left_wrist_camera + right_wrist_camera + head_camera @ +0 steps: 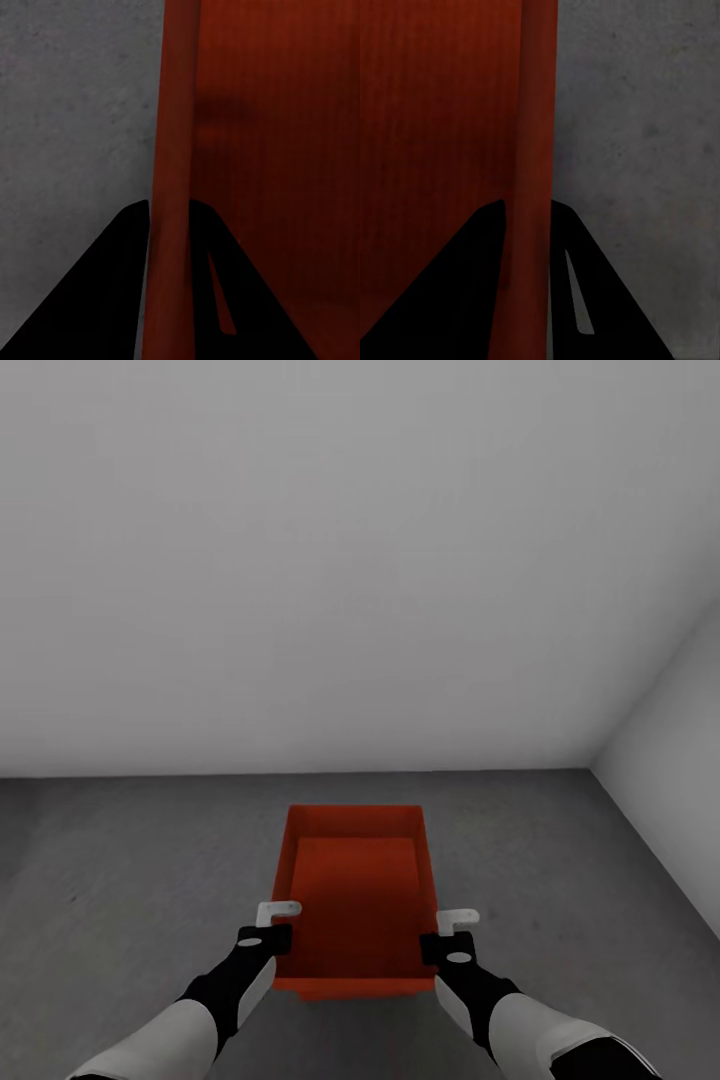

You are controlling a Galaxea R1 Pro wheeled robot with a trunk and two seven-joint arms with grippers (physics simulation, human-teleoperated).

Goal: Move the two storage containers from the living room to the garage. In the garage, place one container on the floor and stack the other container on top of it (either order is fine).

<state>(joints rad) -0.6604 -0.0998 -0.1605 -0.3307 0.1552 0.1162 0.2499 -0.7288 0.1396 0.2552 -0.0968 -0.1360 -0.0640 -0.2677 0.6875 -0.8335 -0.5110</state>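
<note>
No text, label, brand, number or sign can be read anywhere, neither on the plain walls of the storage container point(355, 890) nor on the bare white-grey wall point(350, 560) behind it.

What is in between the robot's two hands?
The orange-red storage container. In the head view the left gripper clamps its one side wall and the right gripper the other. Each wrist view shows a wall between black fingers, over grey floor.
</note>
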